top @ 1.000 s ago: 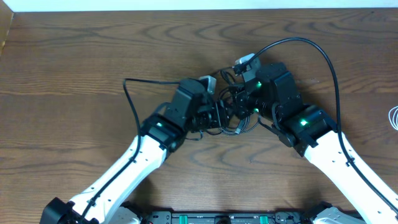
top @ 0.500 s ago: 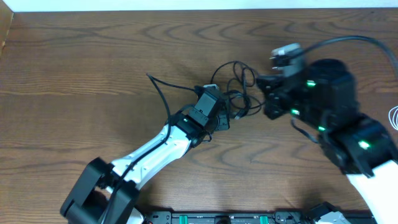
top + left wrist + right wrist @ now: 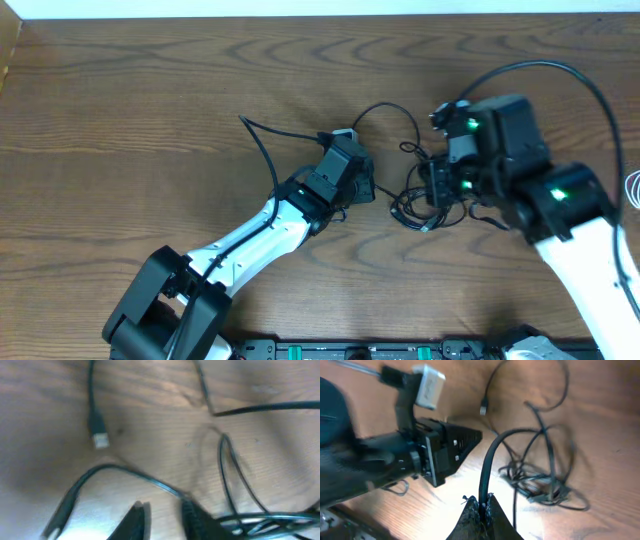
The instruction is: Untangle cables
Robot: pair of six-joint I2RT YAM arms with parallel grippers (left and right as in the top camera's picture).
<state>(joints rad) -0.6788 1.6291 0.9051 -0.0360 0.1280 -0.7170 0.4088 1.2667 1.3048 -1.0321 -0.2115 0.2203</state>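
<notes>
The knotted bunch of thin black cables point(image 3: 412, 207) lay on the brown wooden table point(image 3: 150, 90) between the arms, just right of the left gripper point(image 3: 162, 512) and close beside the right gripper point(image 3: 480, 506). The right gripper was pinched shut on one black strand point(image 3: 486, 467) rising out of the knot. The left gripper's jaws stood slightly apart, holding nothing, and a black cord point(image 3: 130, 472) crossed just beyond its tips. The left gripper looked like the free one to draw that cord leftward.
</notes>
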